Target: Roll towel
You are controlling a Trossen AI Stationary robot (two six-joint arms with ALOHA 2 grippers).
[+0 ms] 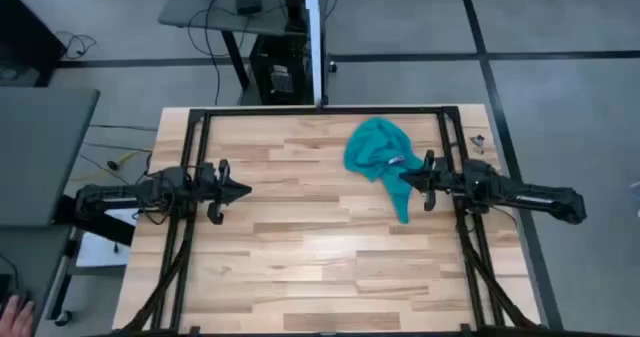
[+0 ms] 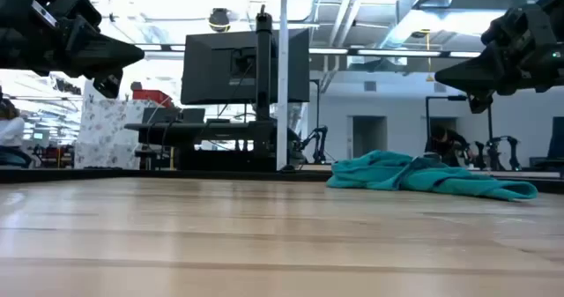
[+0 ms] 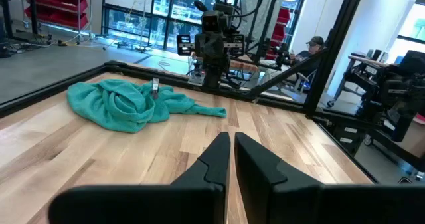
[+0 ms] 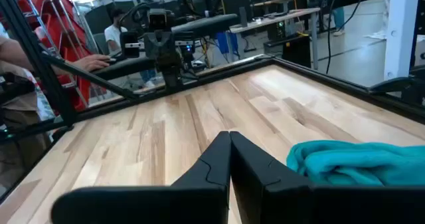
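We see the towel [image 1: 378, 159] lying crumpled on the far right part of the wooden table [image 1: 300, 247], bunched into a loose heap with one narrow tail trailing toward the near side. A small pale tag [image 1: 395, 160] shows on top of the folds. From table height the towel [image 2: 423, 175] sits low and rumpled, nothing rolled yet. Just beside its right edge we find the right gripper [image 1: 405, 176], raised above the table surface, its fingers pressed together and holding nothing; the tip hangs over the towel's tail without gripping it. Through its own wrist view the teal heap [image 4: 358, 163] shows beside the closed fingers [image 4: 255, 164]. Across the table, well apart from the towel, the left gripper [image 1: 243, 189] waits on the left side, also lifted, fingers together and empty. A black frame [image 1: 320, 112] borders the table's edges. Beyond the table we glimpse a monitor [image 2: 247, 66] on a stand and people seated in the room behind.
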